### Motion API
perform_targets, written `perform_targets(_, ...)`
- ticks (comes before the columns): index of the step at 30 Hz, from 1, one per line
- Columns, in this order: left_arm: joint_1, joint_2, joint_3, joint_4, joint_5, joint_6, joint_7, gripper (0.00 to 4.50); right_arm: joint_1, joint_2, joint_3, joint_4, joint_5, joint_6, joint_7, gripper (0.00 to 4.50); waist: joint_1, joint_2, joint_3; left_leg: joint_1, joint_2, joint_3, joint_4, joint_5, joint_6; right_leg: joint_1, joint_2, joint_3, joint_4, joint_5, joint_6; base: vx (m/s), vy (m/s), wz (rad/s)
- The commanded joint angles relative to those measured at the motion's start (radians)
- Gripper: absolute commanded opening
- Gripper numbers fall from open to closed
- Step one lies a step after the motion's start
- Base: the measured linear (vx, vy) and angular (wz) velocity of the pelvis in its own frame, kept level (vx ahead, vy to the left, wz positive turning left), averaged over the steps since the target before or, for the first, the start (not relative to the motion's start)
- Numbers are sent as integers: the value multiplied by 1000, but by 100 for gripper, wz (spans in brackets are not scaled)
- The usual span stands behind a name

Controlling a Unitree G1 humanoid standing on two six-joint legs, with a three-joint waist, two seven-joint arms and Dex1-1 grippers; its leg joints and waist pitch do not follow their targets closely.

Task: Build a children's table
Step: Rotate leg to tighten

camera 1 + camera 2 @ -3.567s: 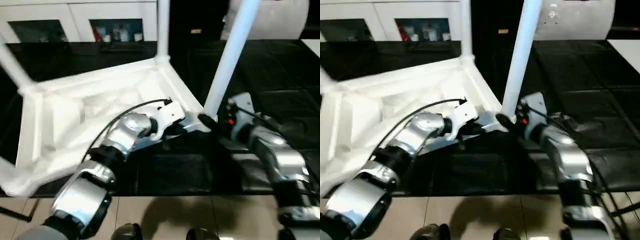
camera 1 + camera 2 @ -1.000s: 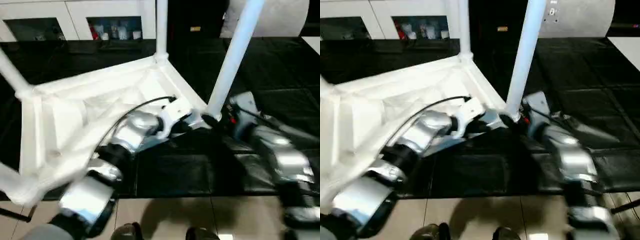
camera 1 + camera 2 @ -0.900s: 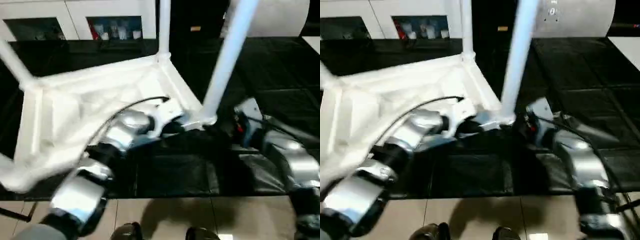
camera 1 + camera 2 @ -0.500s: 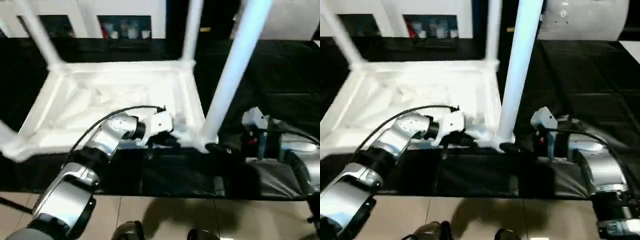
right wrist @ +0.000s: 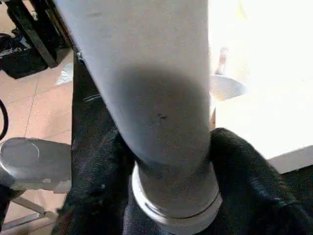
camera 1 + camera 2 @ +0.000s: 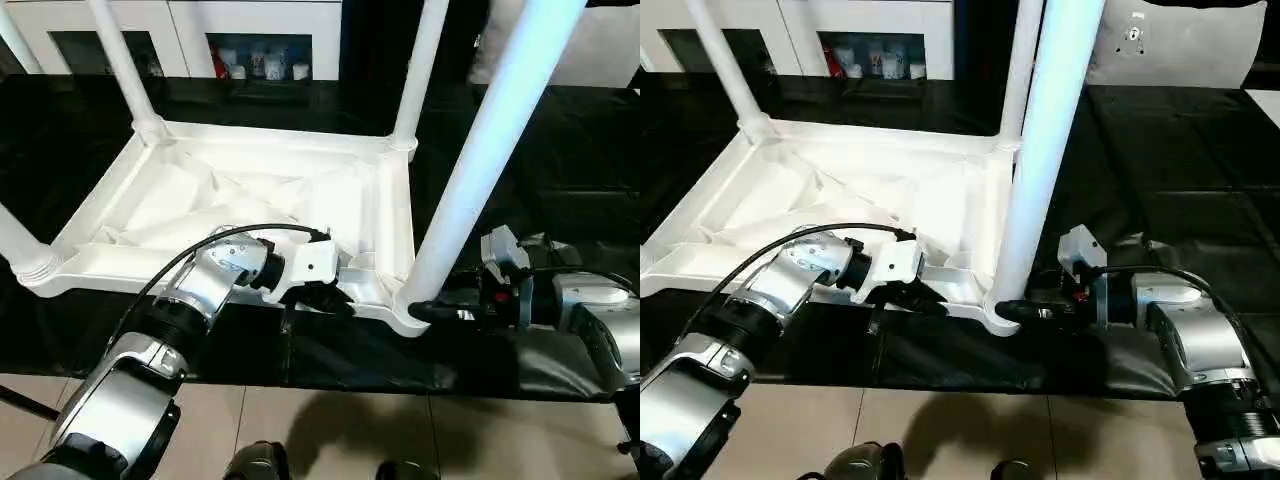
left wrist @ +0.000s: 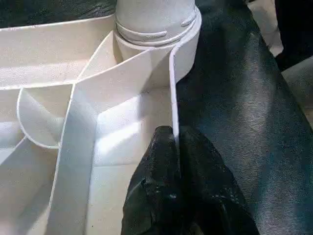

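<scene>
So, upside down on the black-covered worktable: children's table, ribbed underside up, legs poking upward. Far left, corner socket with a leg in it. Left gripper pinched tight on the thin near rim, one finger each side. Just right of that, near-right leg standing in its socket. Right gripper reaching in level, fingers straddling the leg's base at the socket collar, looks snug against it.
</scene>
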Motion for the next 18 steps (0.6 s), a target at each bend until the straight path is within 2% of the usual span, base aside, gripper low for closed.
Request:
perform_targets(1,22,3,-41,-14,20,-8,-27,0,-15,3,7,2,20,-10,19,224,-1,-20,-84,25,71,-32,-62,-161,104,50,-79,48,-70,-160,-252,0,0,0)
perform_targets(3,23,4,-41,-12,20,-12,-29,0,-18,8,4,6,21,-11,20,207,-1,-21,-85,25,70,-32,-60,-154,107,49,-78,48,-69,-153,-252,0,0,0)
perform_targets(11,24,4,-32,-6,16,-6,-25,0,-2,22,11,-16,29,-5,23,196,-2,-21,-86,24,69,-31,-58,-137,121,50,-76,46,-66,-128,-258,0,0,0)
perform_targets(12,27,3,-29,-9,13,3,-20,0,7,28,10,-31,34,1,11,196,-2,-17,-84,24,68,-31,-58,-139,121,49,-75,47,-67,-127,-257,0,0,0)
perform_targets(14,28,-3,-24,-15,9,21,-9,0,15,36,7,-43,31,0,-10,196,-2,-19,-85,24,69,-32,-58,-139,120,49,-75,46,-66,-123,-260,0,0,0)
perform_targets(15,24,-22,-10,-22,1,64,25,0,10,54,5,-44,16,32,-70,196,-4,-14,-82,25,69,-31,-60,-142,116,48,-74,47,-66,-122,-265,0,0,0)
perform_targets(17,14,-52,12,-30,-8,128,84,0,-7,86,7,-37,-23,73,-177,196,-6,-14,-79,25,68,-32,-62,-157,109,47,-73,46,-69,-146,-263,0,0,0)
perform_targets(18,8,-71,23,-33,-11,152,117,0,-17,111,9,-34,-46,99,-245,196,-13,-15,-71,25,65,-34,-68,-205,80,45,-73,45,-79,-237,-245,0,0,0)
